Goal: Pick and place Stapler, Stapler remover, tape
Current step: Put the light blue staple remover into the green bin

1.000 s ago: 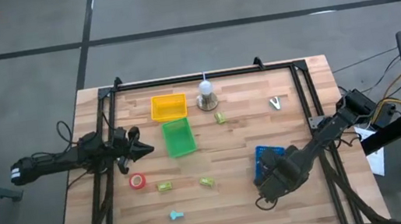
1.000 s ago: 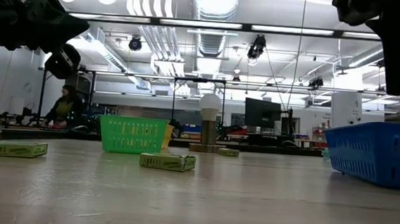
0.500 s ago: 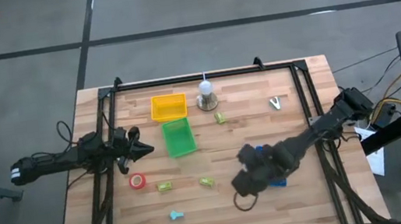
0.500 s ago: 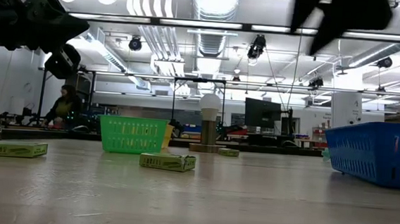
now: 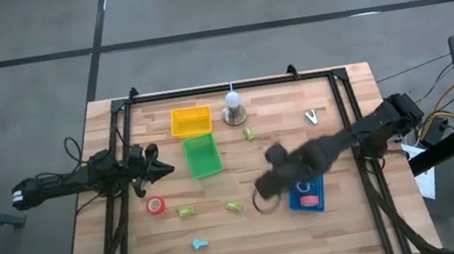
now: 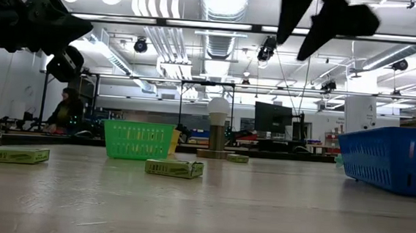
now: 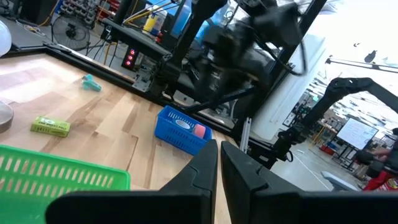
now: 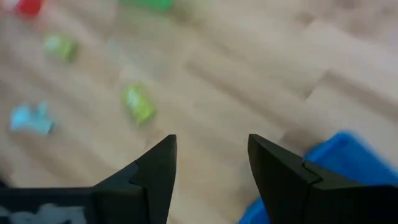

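Observation:
One red tape roll point(image 5: 156, 205) lies flat on the wood near my left gripper point(image 5: 161, 166), which hovers shut beside the green tray point(image 5: 202, 155). Another red roll point(image 5: 309, 201) lies in the blue tray point(image 5: 310, 208); the left wrist view shows it point(image 7: 199, 130) beside a pale ring point(image 7: 185, 123). My right gripper point(image 5: 267, 188) hangs open above bare table, left of the blue tray, holding nothing. In its wrist view the open fingers point(image 8: 208, 165) frame wood, with a green box point(image 8: 138, 102) and a cyan piece point(image 8: 31, 118) beyond. A teal piece point(image 5: 311, 117) lies toward the far right.
A yellow tray point(image 5: 190, 120) sits behind the green one, and a bulb on a round base point(image 5: 233, 108) stands at the far edge. Small green boxes point(image 5: 187, 211) point(image 5: 235, 206) point(image 5: 249, 133) and a cyan piece point(image 5: 199, 244) lie scattered. Black rails frame the table.
My right gripper has swung from above the blue tray toward the table's left edge and a little toward the far edge, staying high above the wood. The blue tray and its contents now show uncovered.

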Tool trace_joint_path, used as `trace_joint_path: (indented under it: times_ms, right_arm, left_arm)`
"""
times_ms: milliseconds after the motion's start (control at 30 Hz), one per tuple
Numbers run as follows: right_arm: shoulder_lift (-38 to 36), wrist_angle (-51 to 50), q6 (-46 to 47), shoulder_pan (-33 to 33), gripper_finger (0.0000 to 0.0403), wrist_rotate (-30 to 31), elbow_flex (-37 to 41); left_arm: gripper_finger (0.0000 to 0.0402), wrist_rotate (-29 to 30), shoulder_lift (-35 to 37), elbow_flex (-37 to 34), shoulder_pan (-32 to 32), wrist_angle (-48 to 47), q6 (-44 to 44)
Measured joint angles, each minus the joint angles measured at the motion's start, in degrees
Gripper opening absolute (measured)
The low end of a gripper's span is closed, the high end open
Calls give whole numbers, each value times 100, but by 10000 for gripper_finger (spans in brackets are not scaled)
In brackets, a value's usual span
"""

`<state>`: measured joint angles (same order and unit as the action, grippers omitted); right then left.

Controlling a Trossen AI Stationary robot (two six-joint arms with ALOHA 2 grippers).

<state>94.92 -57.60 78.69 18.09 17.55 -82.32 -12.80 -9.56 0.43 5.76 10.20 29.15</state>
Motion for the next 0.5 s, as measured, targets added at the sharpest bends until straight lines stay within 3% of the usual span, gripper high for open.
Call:
trace_joint_path:
  times_ms: [333, 500]
  right_arm:
    - [-305, -1429, -408, -1188, 201, -381, 37]
    - [-647, -1915, -621, -1847, 201, -362, 456]
  left_arm:
    - [23, 1, -7, 0, 1, -5, 0]
    - [23, 2, -9, 0, 2, -2, 0]
